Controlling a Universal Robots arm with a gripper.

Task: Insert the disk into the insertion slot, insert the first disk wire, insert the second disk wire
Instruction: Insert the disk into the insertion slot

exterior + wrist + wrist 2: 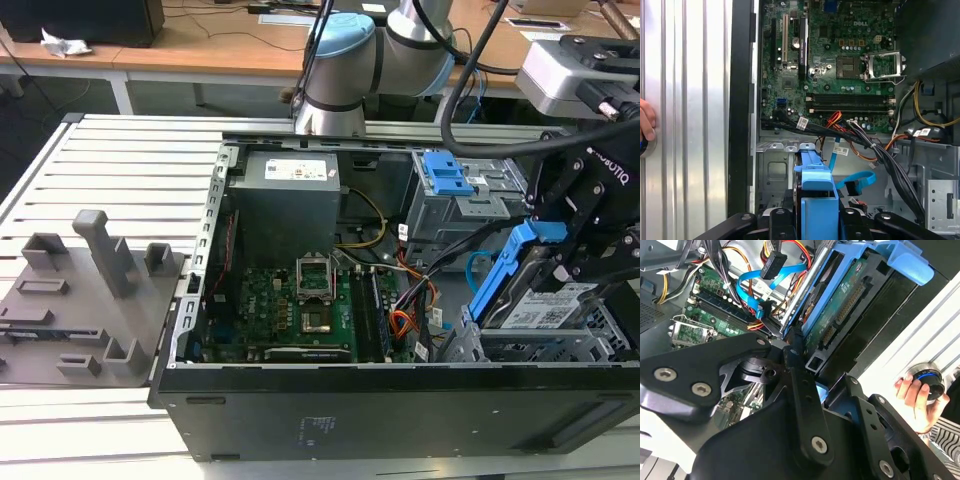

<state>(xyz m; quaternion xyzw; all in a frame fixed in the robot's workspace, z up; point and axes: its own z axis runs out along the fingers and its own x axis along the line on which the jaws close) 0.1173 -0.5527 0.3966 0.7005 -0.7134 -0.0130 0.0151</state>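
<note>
In the exterior view my gripper (pixel 562 252) is part open around the disk (pixel 545 305), a silver drive with a white label in a blue carrier (pixel 500 270). The disk is tilted steeply, its lower edge at the top of the insertion slot (pixel 520 350), a grey perforated cage at the case's front right corner. In both wrist views the fingers (pixel 777 220) (pixel 796 375) have the carrier (pixel 816 200) between them. The first disk wire (pixel 836 119) (pixel 799 251), red and orange-yellow, lies loose beside the motherboard. The second disk wire (pixel 856 179) (pixel 747 282), light blue, curls free beside the cage.
A taller grey cage with a blue latch (pixel 447 175) stands behind the slot. Black cable bundles (pixel 890 165) cross the case between the motherboard (pixel 290 300) and the cages. A person's hand (pixel 912 395) rests on a round button on the slatted table. Grey fixtures (pixel 90 290) sit at the exterior view's left.
</note>
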